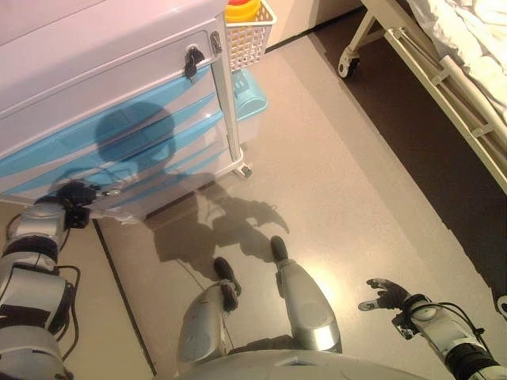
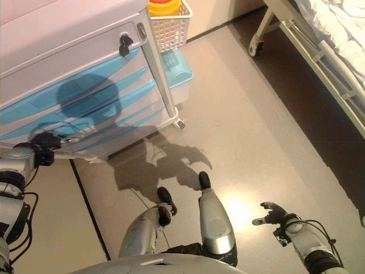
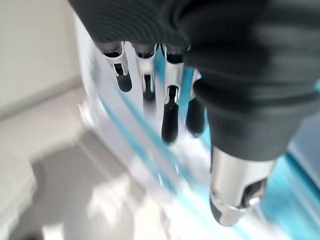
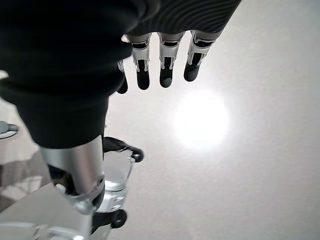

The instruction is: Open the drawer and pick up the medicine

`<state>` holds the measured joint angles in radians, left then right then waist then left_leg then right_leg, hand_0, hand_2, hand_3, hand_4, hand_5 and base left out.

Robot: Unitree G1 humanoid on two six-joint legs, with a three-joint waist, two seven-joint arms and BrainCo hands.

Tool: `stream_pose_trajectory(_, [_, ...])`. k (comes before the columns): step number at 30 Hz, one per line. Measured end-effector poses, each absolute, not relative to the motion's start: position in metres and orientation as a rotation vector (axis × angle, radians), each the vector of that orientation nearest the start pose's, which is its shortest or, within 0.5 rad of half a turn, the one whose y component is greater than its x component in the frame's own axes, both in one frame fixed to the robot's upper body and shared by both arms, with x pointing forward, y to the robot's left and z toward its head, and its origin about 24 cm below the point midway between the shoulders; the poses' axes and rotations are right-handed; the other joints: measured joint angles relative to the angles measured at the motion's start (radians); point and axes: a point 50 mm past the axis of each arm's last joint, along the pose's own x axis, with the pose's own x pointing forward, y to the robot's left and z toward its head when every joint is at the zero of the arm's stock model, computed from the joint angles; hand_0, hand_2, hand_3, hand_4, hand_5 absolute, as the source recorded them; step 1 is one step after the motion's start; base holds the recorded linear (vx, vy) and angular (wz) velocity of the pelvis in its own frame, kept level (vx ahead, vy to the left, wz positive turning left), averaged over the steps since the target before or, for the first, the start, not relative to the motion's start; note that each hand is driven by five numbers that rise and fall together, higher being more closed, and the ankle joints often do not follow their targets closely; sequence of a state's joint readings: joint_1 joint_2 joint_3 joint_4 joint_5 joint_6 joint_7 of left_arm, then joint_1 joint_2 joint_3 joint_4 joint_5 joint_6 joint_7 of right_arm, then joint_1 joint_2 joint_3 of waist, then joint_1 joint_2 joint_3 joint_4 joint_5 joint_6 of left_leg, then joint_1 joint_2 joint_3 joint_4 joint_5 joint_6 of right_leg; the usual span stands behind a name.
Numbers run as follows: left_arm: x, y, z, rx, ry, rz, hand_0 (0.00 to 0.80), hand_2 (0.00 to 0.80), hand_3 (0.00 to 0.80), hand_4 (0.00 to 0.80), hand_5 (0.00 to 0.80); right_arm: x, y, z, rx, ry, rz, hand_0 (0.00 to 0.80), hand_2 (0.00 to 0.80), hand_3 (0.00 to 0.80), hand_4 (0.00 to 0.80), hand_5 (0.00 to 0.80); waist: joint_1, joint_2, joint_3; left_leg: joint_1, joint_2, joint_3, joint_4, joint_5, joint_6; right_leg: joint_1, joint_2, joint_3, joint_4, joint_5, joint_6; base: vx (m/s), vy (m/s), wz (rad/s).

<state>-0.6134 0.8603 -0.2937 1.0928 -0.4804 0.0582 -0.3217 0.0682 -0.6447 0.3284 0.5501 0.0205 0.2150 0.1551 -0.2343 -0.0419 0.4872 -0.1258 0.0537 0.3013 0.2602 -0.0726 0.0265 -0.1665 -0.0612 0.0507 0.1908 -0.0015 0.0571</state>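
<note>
Fingers of the left hand [image 1: 77, 194] hang straight and relaxed, holding nothing, with their tips at the low blue-fronted drawer [image 1: 119, 154] of the medical cart [image 1: 95, 47]. That drawer's front runs lengthwise across the cart, directly ahead of the fingertips, and it appears closed. Right hand [image 1: 386, 294] hovers over the floor [image 1: 341, 158], well apart from the cart, fingers loosely spread and empty; the left is plainly nearer. Medicine is not visible, presumably inside. No legible writing noted.
</note>
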Motion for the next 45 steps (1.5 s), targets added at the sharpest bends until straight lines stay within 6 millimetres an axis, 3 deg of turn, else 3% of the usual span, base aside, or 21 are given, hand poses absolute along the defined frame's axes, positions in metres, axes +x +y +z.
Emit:
stream_pose_trajectory(3, [0.302,0.345,0.050,0.221,0.500,-0.030,0.000,0.000,0.000,0.000,0.000,0.166,-0.283,-0.080,-0.600,0.933,0.214,0.000,0.000,0.000,0.000,0.000,0.007,-0.002,0.000,0.041,-0.005,-0.003,-0.026,0.007,0.005,0.040,-0.002,-0.006,-0.018,0.000,0.000,0.035,-0.077,0.04])
stream_pose_trajectory(7, [0.285,0.313,0.017,0.137,0.511,-0.174,0.000,0.000,0.000,0.000,0.000,0.169,-0.270,-0.078,-0.561,0.874,0.238,0.000,0.000,0.000,0.000,0.000,0.017,0.001,-0.002,0.102,-0.012,-0.014,-0.087,0.023,-0.006,0.098,-0.004,-0.025,-0.056,0.000,0.000,0.059,-0.075,0.08])
stream_pose_trajectory(11, [0.248,0.291,-0.028,0.047,0.616,-0.238,0.000,0.000,0.000,0.000,0.000,0.171,-0.267,-0.071,-0.521,0.789,0.229,0.000,0.000,0.000,0.000,0.000,0.035,0.010,-0.027,0.136,-0.019,-0.035,-0.140,0.046,-0.010,0.135,-0.004,-0.058,-0.094,0.001,-0.002,0.057,-0.061,0.15])
stream_pose_trajectory(16, [0.192,0.281,-0.073,-0.103,0.743,-0.196,0.000,0.000,0.000,0.000,0.000,0.158,-0.265,-0.073,-0.440,0.785,0.249,0.000,0.000,0.000,0.000,0.000,0.078,0.043,-0.137,0.193,-0.027,-0.067,-0.203,0.057,-0.017,0.193,-0.003,-0.081,-0.145,0.003,-0.005,0.067,-0.059,0.06])
stream_pose_trajectory(20, [0.159,0.264,-0.097,-0.275,0.833,-0.165,0.000,0.000,0.000,0.000,0.000,0.141,-0.257,-0.091,-0.293,0.864,0.270,0.000,0.000,0.000,0.000,0.000,0.103,0.072,-0.215,0.220,-0.039,-0.094,-0.241,0.071,-0.015,0.224,-0.012,-0.119,-0.168,-0.002,-0.006,0.027,-0.049,0.19])
stream_pose_trajectory(24, [0.131,0.243,-0.120,-0.433,0.932,-0.141,0.000,0.000,0.000,0.000,0.000,0.126,-0.239,-0.116,0.022,0.948,0.236,0.000,0.000,0.000,0.000,0.000,0.131,0.080,-0.263,0.229,-0.041,-0.113,-0.268,0.089,-0.017,0.233,-0.014,-0.141,-0.173,-0.003,-0.005,0.006,-0.041,0.17])
stream_pose_trajectory(31, [0.108,0.211,-0.142,-0.659,0.981,-0.104,0.000,0.000,0.000,0.000,0.000,0.115,-0.205,-0.138,0.495,0.910,0.113,0.000,0.000,0.000,0.000,0.000,0.155,0.081,-0.323,0.253,-0.036,-0.140,-0.326,0.129,-0.030,0.244,-0.013,-0.173,-0.173,-0.012,-0.009,-0.041,-0.062,0.14])
stream_pose_trajectory(40, [0.092,0.185,-0.153,-0.905,0.947,0.004,0.000,0.000,0.000,0.000,0.000,0.101,-0.203,-0.149,0.610,0.893,0.023,0.000,0.000,0.000,0.000,0.000,0.179,0.084,-0.374,0.259,-0.031,-0.168,-0.339,0.142,-0.031,0.260,-0.009,-0.205,-0.173,-0.019,-0.019,-0.067,-0.057,0.10])
stream_pose_trajectory(45, [0.089,0.188,-0.155,-0.926,0.947,0.045,0.000,0.000,0.000,0.000,0.000,0.099,-0.195,-0.152,0.623,0.890,0.022,0.000,0.000,0.000,0.000,0.000,0.186,0.067,-0.390,0.259,-0.023,-0.181,-0.340,0.146,-0.037,0.263,-0.001,-0.216,-0.172,-0.022,-0.025,-0.016,-0.008,0.05])
